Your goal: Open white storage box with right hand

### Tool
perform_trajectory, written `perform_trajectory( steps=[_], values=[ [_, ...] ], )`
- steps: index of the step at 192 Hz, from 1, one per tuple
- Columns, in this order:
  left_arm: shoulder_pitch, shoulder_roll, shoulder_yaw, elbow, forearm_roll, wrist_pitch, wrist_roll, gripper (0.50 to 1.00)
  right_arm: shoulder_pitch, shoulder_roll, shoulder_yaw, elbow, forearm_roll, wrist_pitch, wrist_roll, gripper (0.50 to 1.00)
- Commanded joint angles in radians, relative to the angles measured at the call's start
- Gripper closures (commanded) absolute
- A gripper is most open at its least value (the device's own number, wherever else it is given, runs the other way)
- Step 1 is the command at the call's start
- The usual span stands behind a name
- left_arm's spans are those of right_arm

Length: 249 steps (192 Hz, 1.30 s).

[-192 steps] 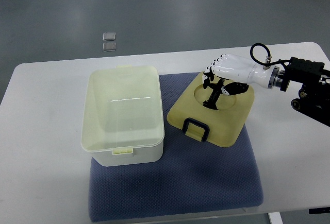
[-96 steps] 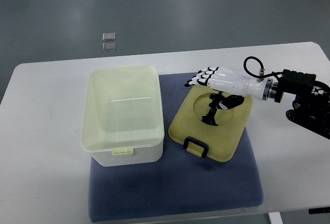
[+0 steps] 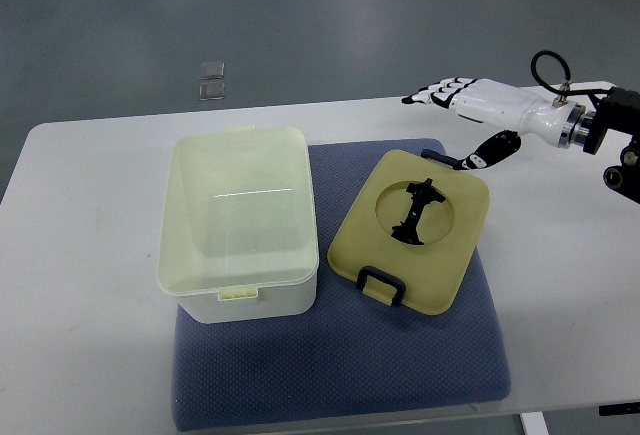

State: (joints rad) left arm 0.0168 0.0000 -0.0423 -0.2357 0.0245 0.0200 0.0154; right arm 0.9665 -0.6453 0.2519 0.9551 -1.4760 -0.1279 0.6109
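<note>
Storage box open, lid lying beside it, right hand clear of both.

The white storage box [image 3: 240, 223] stands uncovered on the left part of a blue mat [image 3: 400, 355] on the white table [image 3: 80, 255]. Its yellowish lid [image 3: 440, 255], with a dark handle [image 3: 381, 283] at the near edge, lies flat on the mat just right of the box. The right hand [image 3: 470, 105] hovers past the lid's far right corner, fingers spread and holding nothing.
</note>
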Motion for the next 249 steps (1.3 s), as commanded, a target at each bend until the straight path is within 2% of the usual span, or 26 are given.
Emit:
perform_trajectory(
  steps=[1,18,53,66,81,90,104,115,152,171,211,231,249],
  values=[
    [0.0,0.0,0.001,-0.002,0.0,0.0,0.0,0.5,0.029,-0.019,0.003,-0.049,0.112,0.024,0.0,0.572],
    [0.0,0.0,0.004,-0.001,0.0,0.0,0.0,0.5,0.05,-0.013,0.018,-0.101,0.232,0.044,0.0,0.572],
    [0.0,0.0,0.005,-0.002,0.0,0.0,0.0,0.5,0.046,0.015,0.124,-0.11,0.605,0.093,0.0,0.572],
    [0.0,0.0,0.004,-0.002,0.0,0.0,0.0,0.5,0.044,0.055,0.164,-0.111,0.763,0.093,-0.074,0.572],
    [0.0,0.0,0.002,-0.002,0.0,0.0,0.0,0.5,0.029,0.11,0.214,-0.116,0.996,0.087,-0.201,0.572],
    [0.0,0.0,0.002,-0.002,0.0,0.0,0.0,0.5,0.014,0.133,0.254,-0.116,1.127,0.083,-0.256,0.572],
    [0.0,0.0,0.002,-0.002,0.002,0.0,0.0,0.5,-0.017,0.164,0.339,-0.114,1.362,0.085,-0.322,0.572],
    [0.0,0.0,0.002,-0.004,0.002,0.0,0.001,0.5,-0.043,0.179,0.382,-0.116,1.511,0.093,-0.342,0.57],
    [0.0,0.0,0.001,-0.004,0.002,-0.002,0.0,0.5,-0.103,0.239,0.437,-0.118,1.777,0.106,-0.318,0.57],
    [0.0,0.0,-0.001,-0.004,0.0,-0.002,0.0,0.5,-0.161,0.297,0.513,-0.134,1.81,0.183,-0.267,0.57],
    [0.0,0.0,-0.001,-0.004,0.002,-0.002,0.0,0.5,-0.224,0.398,0.612,-0.179,1.8,0.33,-0.214,0.57],
    [0.0,0.0,-0.002,-0.004,0.0,-0.002,0.0,0.5,-0.223,0.421,0.613,-0.213,1.8,0.376,-0.2,0.57],
    [0.0,0.0,-0.001,-0.004,0.0,-0.002,0.001,0.5,-0.22,0.434,0.606,-0.239,1.79,0.384,-0.201,0.57]
  ],
)
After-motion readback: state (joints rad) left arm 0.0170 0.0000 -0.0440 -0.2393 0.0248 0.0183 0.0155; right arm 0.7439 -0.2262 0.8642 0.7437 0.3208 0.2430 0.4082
